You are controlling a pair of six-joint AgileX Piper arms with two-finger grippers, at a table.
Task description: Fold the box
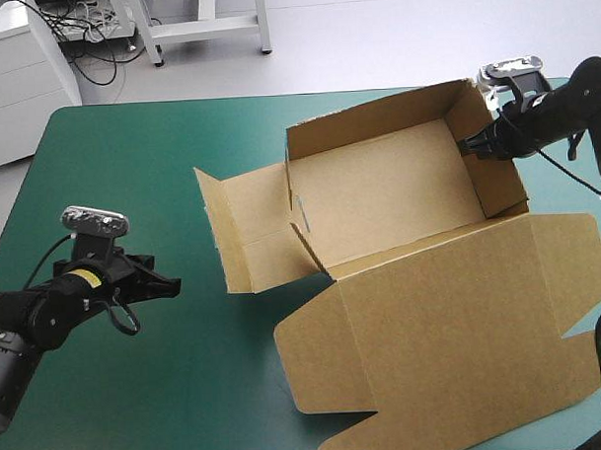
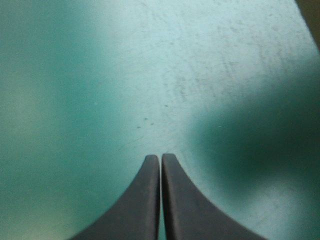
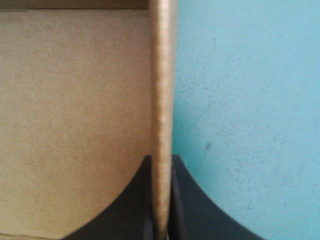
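Observation:
The brown box (image 1: 388, 197) stands on the teal-green table as an open tray with its far and right walls raised. Its big lid (image 1: 452, 328) lies flat toward the near edge, and its left wall lies spread out flat at the left. My right gripper (image 1: 469, 146) is shut on the box's raised right wall (image 3: 162, 115), whose edge runs straight up between the black fingers (image 3: 192, 205). My left gripper (image 1: 169, 284) moves above the table's left side, well clear of the box, its fingers shut (image 2: 160, 160) over bare cover.
Bare teal-green cover (image 1: 188, 387) stretches across the left and near-left of the table. The lid reaches close to the near and right edges. A corner of brown board (image 2: 312, 17) shows far ahead of the left gripper.

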